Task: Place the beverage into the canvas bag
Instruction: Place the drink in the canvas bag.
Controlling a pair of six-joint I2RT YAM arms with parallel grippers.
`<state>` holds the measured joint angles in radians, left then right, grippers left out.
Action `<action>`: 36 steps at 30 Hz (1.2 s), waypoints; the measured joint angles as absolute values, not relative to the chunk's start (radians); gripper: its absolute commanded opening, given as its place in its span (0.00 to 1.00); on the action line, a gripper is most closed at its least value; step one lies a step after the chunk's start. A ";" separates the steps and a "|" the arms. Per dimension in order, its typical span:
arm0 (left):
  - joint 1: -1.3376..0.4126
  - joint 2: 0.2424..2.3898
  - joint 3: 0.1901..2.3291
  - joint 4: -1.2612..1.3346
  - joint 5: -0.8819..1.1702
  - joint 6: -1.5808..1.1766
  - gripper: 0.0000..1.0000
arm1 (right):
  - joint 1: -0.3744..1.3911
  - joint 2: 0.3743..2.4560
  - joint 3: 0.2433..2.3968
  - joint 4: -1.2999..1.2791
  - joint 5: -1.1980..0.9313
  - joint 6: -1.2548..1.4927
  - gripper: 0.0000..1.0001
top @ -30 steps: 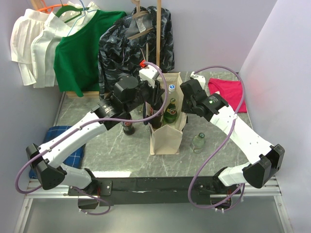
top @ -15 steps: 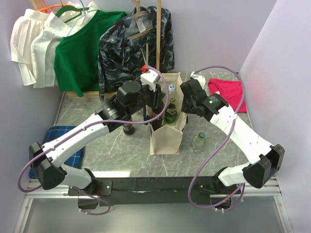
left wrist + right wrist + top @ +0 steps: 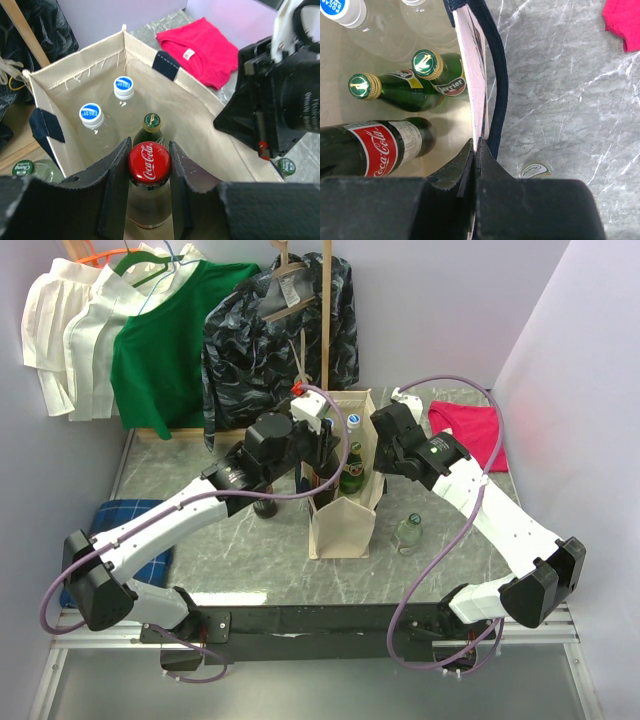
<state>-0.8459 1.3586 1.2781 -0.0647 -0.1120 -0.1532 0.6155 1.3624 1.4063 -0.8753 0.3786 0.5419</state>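
Cream canvas bag (image 3: 342, 530) is held open for me: my right end effector (image 3: 474, 150) pinches its rim so the mouth stays wide. My left end effector (image 3: 149, 152) is clamped on the neck of the Coca-Cola bottle (image 3: 149, 165), which hangs just beneath it inside the bag, beside a green Perrier bottle (image 3: 447, 82). Compared with a second ago, that arm has sunk lower.
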 measured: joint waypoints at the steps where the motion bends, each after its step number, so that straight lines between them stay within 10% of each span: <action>1: -0.846 1.359 1.272 -0.064 -0.114 -0.153 0.01 | 0.616 1.362 1.406 -0.875 0.378 0.542 0.00; 36: -0.846 1.360 1.148 -0.020 -0.126 -0.206 0.01 | 0.616 1.373 1.420 -0.883 0.376 0.542 0.00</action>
<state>-0.8459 1.3602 1.1484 -0.0196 -0.1257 -0.2058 0.6155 1.3727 1.4197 -0.8829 0.3759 0.5419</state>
